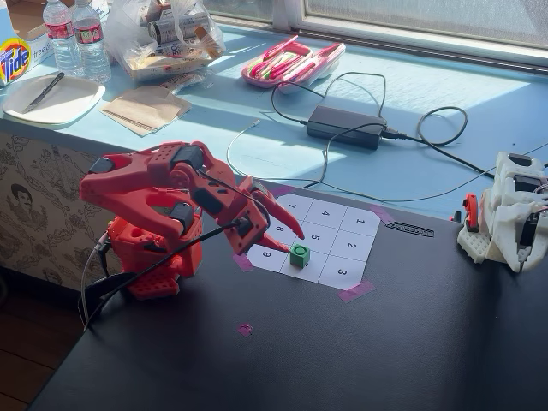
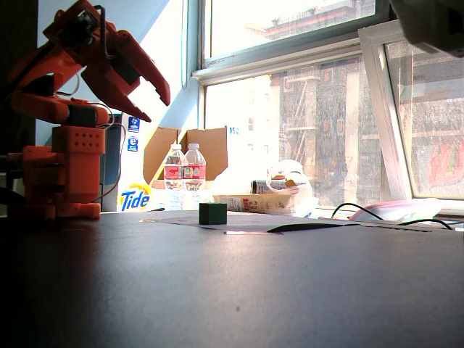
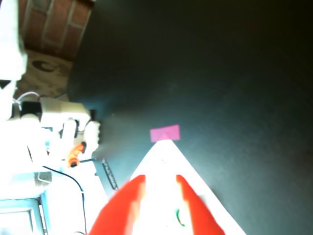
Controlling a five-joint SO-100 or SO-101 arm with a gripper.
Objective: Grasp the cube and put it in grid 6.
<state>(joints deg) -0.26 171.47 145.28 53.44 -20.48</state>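
The cube (image 1: pixel 299 254), small, bright green, with sharp edges and a dark round mark on top, already sits on the white numbered sheet (image 1: pixel 342 272). It seems to be in grid 6 (image 1: pixel 306 267), though it covers the digit, so I judge the placing mostly done. The red plastic hand (image 1: pixel 289 229) hangs above it, released and holding nothing. Only pulling away remains. The counter (image 1: pixel 385 360) is dark and matte.

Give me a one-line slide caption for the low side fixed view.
Red arm's open gripper poised high above the dark table, green cube sitting untouched on the white sheet by the sunlit window.
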